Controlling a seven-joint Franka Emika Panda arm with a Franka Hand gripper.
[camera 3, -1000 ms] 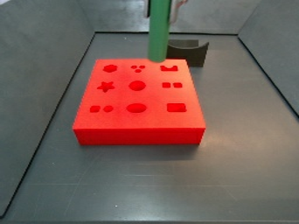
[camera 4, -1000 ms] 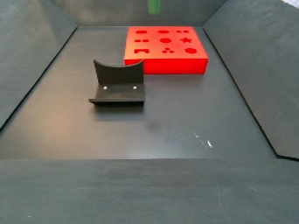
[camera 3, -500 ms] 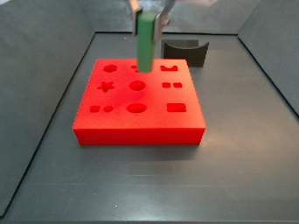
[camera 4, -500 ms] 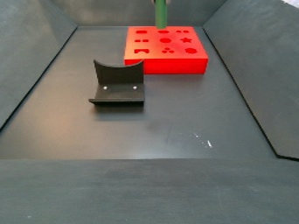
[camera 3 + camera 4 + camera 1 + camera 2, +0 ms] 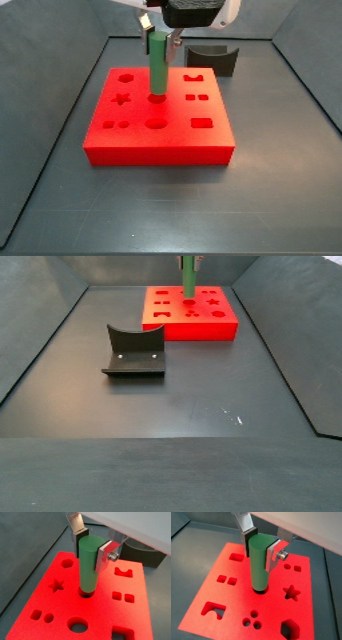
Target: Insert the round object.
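Over red block (image 5: 158,118), end effector (image 5: 89,545) gripping peg (image 5: 88,567)

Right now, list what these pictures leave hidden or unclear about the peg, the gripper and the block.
- The round hole under the green peg: it is partly hidden by the peg's lower end in both wrist views.
- The gripper: its body is cut by the frame edge in a side view.
- The block's holes: too small to tell apart in a side view.
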